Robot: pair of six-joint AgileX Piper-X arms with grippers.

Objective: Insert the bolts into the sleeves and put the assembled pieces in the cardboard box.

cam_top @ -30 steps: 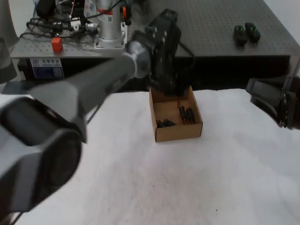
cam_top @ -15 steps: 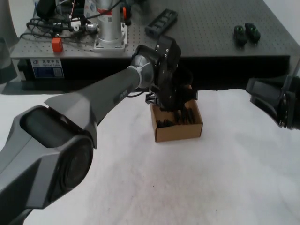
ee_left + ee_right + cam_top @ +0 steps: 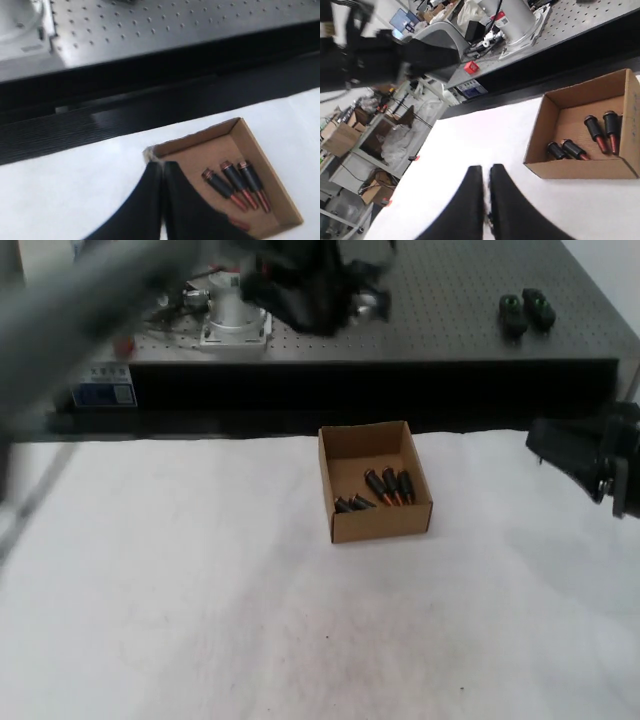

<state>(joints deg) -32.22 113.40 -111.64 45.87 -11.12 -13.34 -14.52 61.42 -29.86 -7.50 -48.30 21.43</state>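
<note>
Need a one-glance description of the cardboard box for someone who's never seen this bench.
Start at the white cloth covering the near bench, and look to its far edge, just before the black perforated table. The cardboard box sits there, open-topped. It is the one brown thing on the cloth, with dark, copper-tipped assembled pieces lying inside.

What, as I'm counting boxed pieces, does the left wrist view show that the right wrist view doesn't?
Left wrist: the whole row of three pieces in the box. Right wrist: two of that row, two further pieces beside it, a red block on the bench, and room clutter. Both: the box, white cloth and perforated bench.
</note>
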